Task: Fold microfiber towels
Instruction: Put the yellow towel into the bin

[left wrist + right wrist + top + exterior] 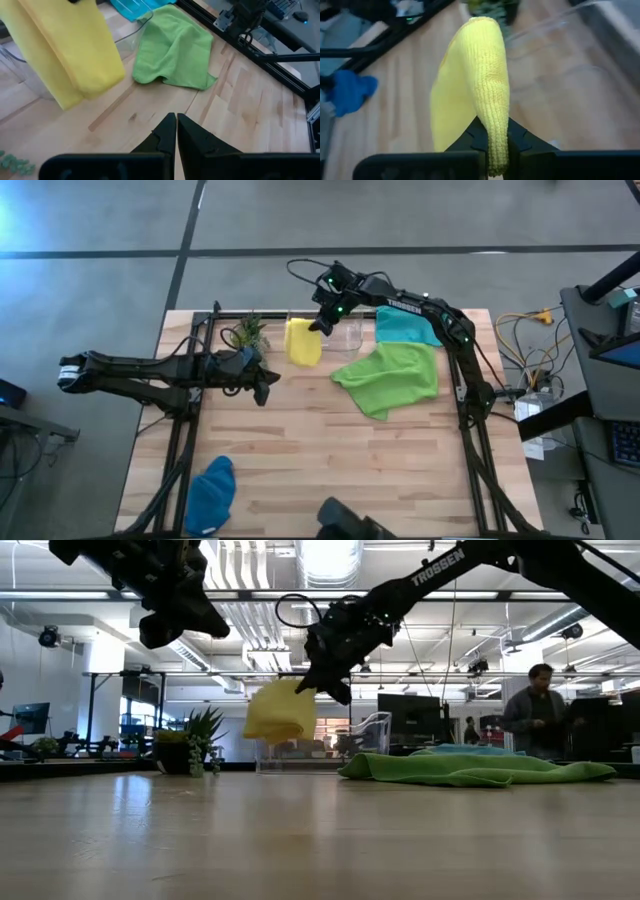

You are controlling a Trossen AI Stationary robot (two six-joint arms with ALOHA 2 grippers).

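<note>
The folded yellow towel [303,341] hangs in the air at the table's far side, held by my right gripper [321,323], which is shut on it. The lime green towel [390,378] lies crumpled on the table at the right. The teal towel [405,327] lies beyond it at the far edge. The dark blue towel [211,495] lies bunched at the near left corner. My left gripper [264,392] is shut and empty, hovering left of centre above the table. My right gripper pinches the yellow towel's folded upper edge [496,131] between its two fingers, several layers thick. The fingers come slanting down from the far right. The towel hangs below the fingers [281,712], lifted clear of the table, slack.
A clear plastic bin [350,332] stands at the far edge, just behind the hanging towel. A small potted plant [247,333] stands at the far left. Bare wood lies across the table's middle and near right. A person [536,712] stands in the room beyond.
</note>
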